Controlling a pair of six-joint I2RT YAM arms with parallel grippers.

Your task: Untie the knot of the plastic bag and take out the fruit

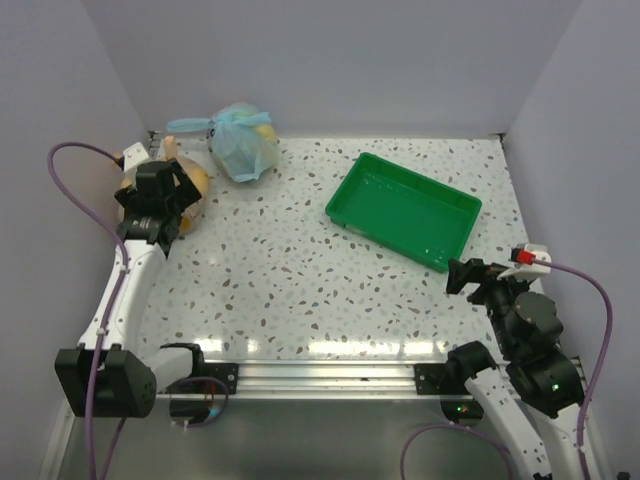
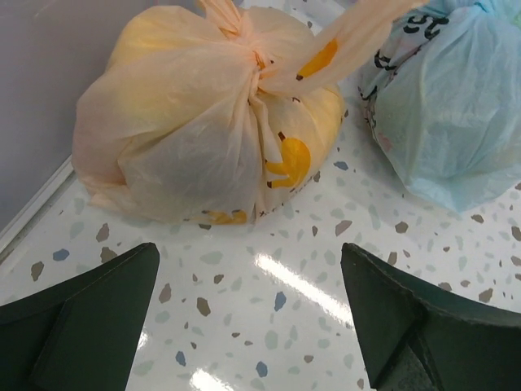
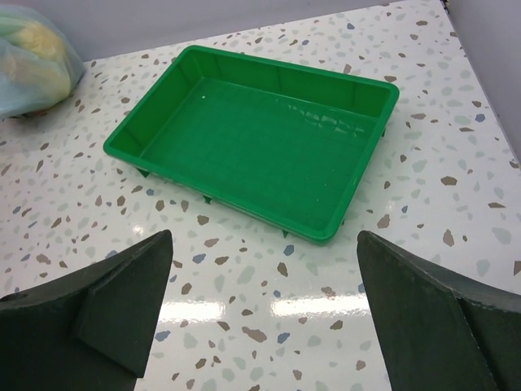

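The pale-orange plastic bag (image 2: 187, 138) lies tied shut at the far left of the table, by the wall. In the top view (image 1: 201, 180) my left arm mostly covers it. Its knot (image 2: 252, 61) of twisted ears sits on top, and one loose ear trails to the right. The fruit is inside; only a blurry yellow shape (image 2: 151, 37) shows through the plastic. My left gripper (image 2: 248, 257) is open and empty, just short of the bag, and in the top view (image 1: 160, 185) it hangs over it. My right gripper (image 3: 264, 240) is open and empty, near the green tray.
A light blue tied bag (image 2: 452, 106) lies right beside the orange one, also in the top view (image 1: 243, 142) and the right wrist view (image 3: 32, 57). The empty green tray (image 1: 345, 192) stands at the right, also in the right wrist view (image 3: 269, 61). Walls enclose the table.
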